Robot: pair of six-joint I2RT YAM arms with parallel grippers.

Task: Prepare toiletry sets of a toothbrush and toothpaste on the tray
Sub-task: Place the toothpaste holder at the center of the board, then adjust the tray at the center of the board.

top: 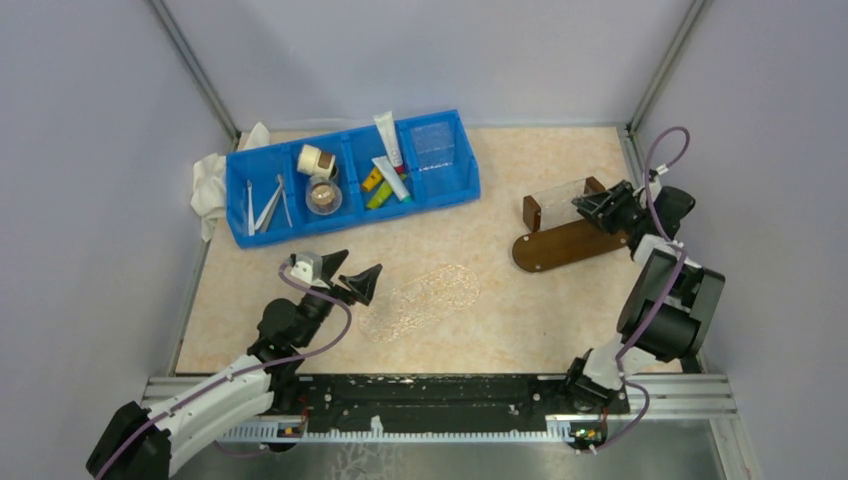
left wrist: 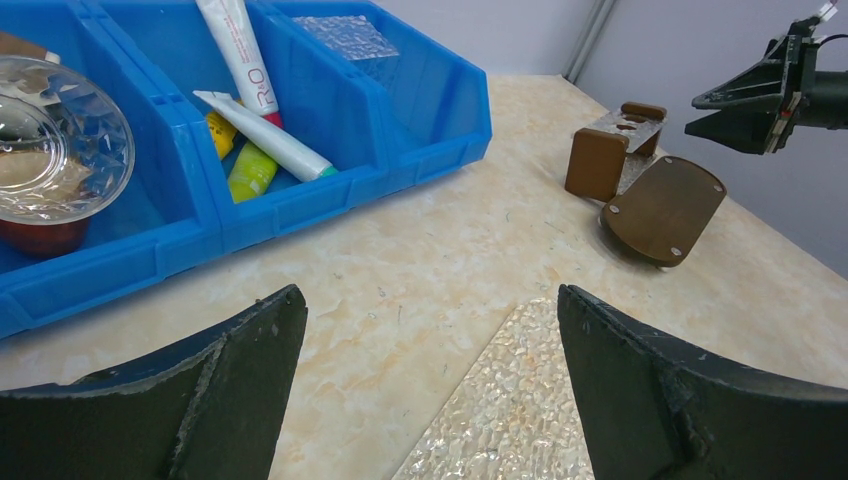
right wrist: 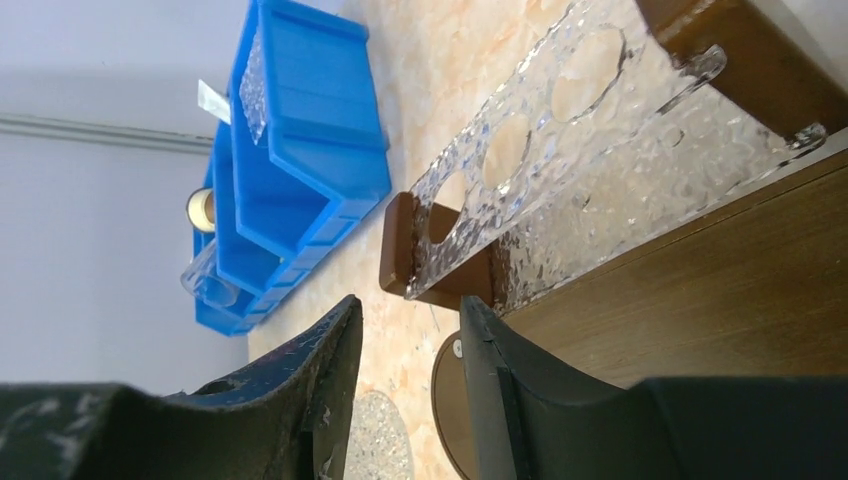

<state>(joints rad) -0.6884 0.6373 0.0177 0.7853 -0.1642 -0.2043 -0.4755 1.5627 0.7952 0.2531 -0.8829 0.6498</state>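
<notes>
Lying in blue bin [top: 300,228], two white toothpaste tubes [left wrist: 265,135], left tool [top: 358,264] gaping, right tool [right wrist: 408,310] narrowly parted

High rear overview, two low close wrist views, common blue bin [top: 300,228]

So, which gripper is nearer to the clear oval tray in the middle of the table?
Left. The left gripper is just beside the left end of the clear oval tray; the right gripper is far off to its right, at the wooden stand.
</notes>
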